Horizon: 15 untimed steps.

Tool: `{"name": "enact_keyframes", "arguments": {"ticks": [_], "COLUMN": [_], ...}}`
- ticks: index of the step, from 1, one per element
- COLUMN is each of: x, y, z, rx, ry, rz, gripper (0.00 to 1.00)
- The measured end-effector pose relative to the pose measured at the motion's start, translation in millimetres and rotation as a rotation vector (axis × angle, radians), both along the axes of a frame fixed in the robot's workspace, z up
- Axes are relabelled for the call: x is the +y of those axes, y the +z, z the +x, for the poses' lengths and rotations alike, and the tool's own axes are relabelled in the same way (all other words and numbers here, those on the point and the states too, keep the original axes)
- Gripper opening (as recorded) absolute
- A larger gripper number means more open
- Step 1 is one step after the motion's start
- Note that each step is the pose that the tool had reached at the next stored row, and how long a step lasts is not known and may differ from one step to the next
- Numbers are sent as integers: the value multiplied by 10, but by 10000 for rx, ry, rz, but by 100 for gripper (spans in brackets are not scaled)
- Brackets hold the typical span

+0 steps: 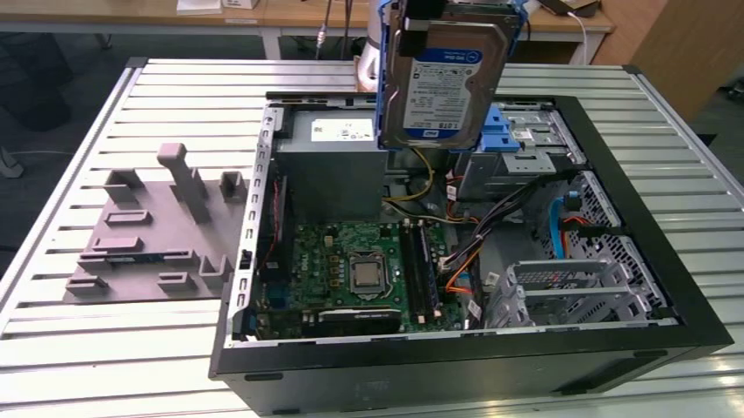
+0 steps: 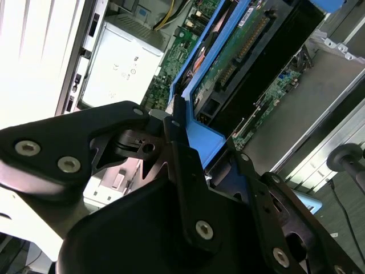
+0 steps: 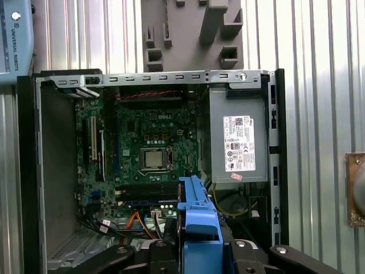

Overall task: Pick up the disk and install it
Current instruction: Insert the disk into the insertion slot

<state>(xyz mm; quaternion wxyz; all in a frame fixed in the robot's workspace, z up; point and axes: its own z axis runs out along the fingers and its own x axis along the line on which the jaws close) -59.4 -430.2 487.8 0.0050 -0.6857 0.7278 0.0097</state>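
Observation:
The disk [image 1: 445, 83], a silver hard drive with a white-and-blue label and blue side rails, hangs upright above the back of the open computer case [image 1: 651, 287]. My gripper [image 1: 454, 13] is shut on its upper end at the exterior view's top edge. In the second wrist view the black fingers [image 2: 177, 154] clamp the blue rail, and the disk's green circuit board [image 2: 245, 51] runs away from them. In the first wrist view the blue rail [image 3: 197, 211] sticks out of my gripper [image 3: 199, 251] over the motherboard [image 3: 154, 154].
Inside the case are a grey power-supply box [image 1: 331, 152], a metal drive cage with a blue latch [image 1: 524, 139], the motherboard [image 1: 361, 270] and loose cables [image 1: 465, 261]. A grey fixture plate [image 1: 152, 235] lies at the exterior view's left on the slatted table [image 1: 70, 348].

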Motion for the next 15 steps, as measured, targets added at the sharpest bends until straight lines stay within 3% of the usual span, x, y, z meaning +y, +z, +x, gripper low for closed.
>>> {"name": "enact_keyframes", "arguments": {"ticks": [15], "x": [-3], "y": [0], "z": [29], "rx": [0], "ry": [0], "rz": [0], "gripper": [36]}}
